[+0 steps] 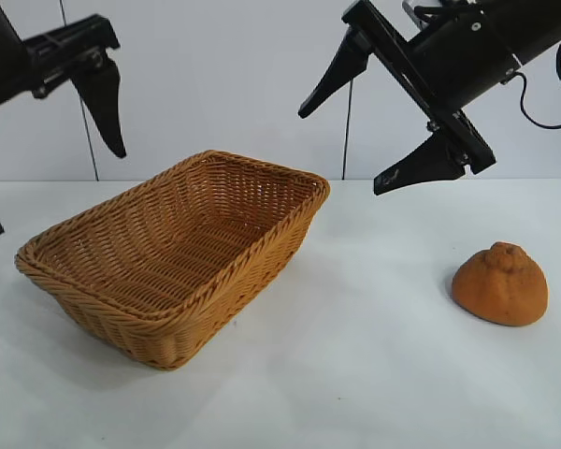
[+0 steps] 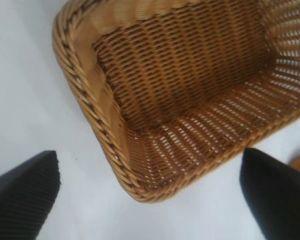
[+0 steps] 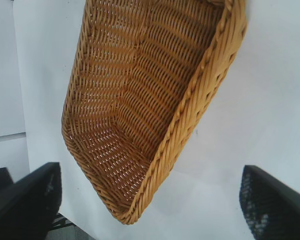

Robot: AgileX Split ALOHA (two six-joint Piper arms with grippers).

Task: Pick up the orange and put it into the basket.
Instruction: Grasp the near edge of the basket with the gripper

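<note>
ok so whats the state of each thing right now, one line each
orange: on the table right of the basket, not held
basket: upright on the table, empty
left gripper: open, raised beside the basket, holding nothing
right gripper: open, raised between basket and orange, holding nothing

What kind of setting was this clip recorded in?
Likely a lab test bench: a bare white table against plain white wall panels, holding only a wicker basket and an orange.

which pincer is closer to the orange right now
Right. The right pincer hangs open in the air above the table, up and to the left of the orange. The left pincer is open too, far off beyond the basket.
</note>
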